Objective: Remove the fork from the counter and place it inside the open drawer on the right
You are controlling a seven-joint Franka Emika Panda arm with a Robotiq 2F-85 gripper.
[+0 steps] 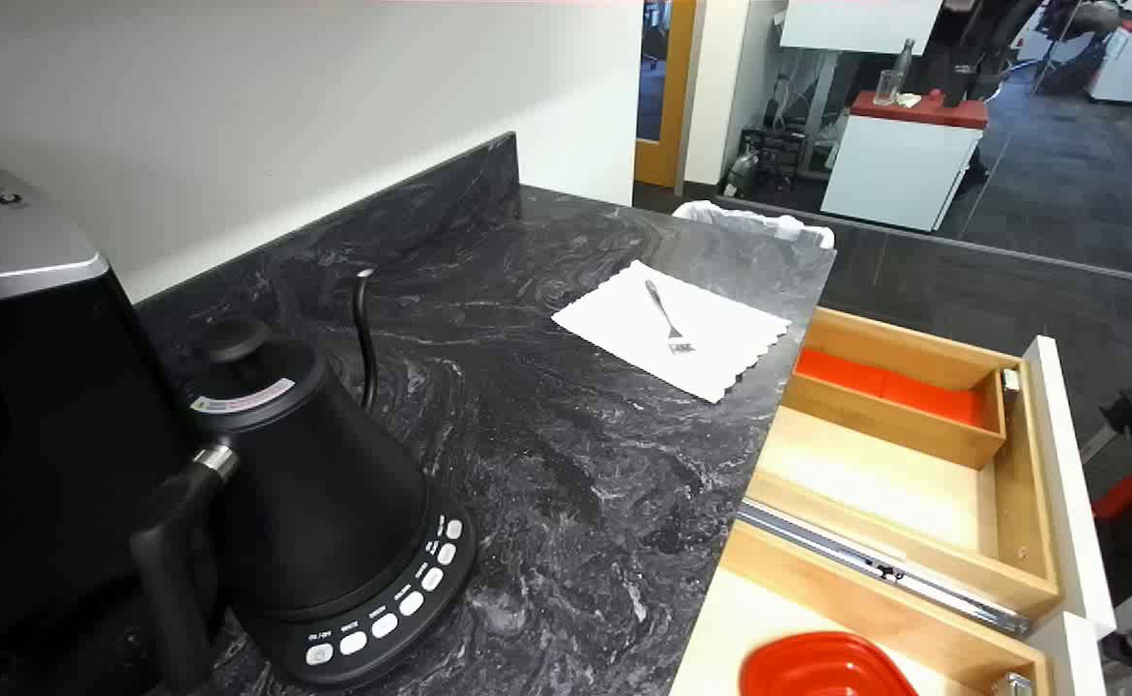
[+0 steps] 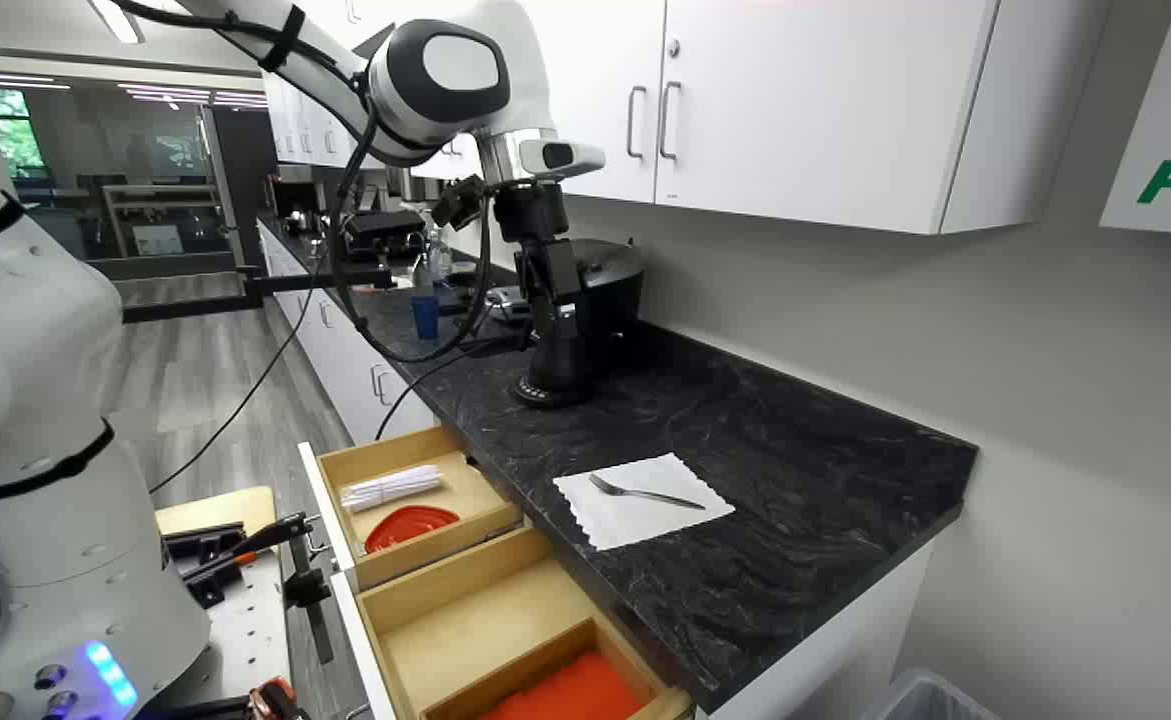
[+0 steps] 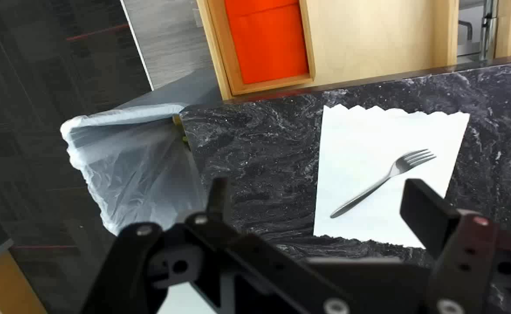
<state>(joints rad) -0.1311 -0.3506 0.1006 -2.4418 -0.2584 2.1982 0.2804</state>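
Note:
The small silver fork (image 1: 664, 314) lies on a white paper napkin on the dark veined counter (image 1: 546, 464). It also shows in an exterior view (image 2: 650, 494) and in the wrist view (image 3: 379, 185), its tines toward the upper right there. The pale-wood drawer (image 1: 899, 474) stands open beside the napkin, with an orange-red lining in one compartment; it also shows in the wrist view (image 3: 368, 39). My gripper (image 3: 318, 203) is open and empty above the counter, apart from the fork. In an exterior view the gripper (image 2: 557, 320) hangs fingers down, appearing in front of the kettle.
The napkin (image 2: 635, 525) lies near the counter's front edge. A black kettle (image 1: 324, 493) stands on its base on the counter. A neighbouring open drawer holds a red bowl (image 2: 410, 525) and white packets (image 2: 392, 486). A lined bin (image 3: 137, 170) stands past the counter's end.

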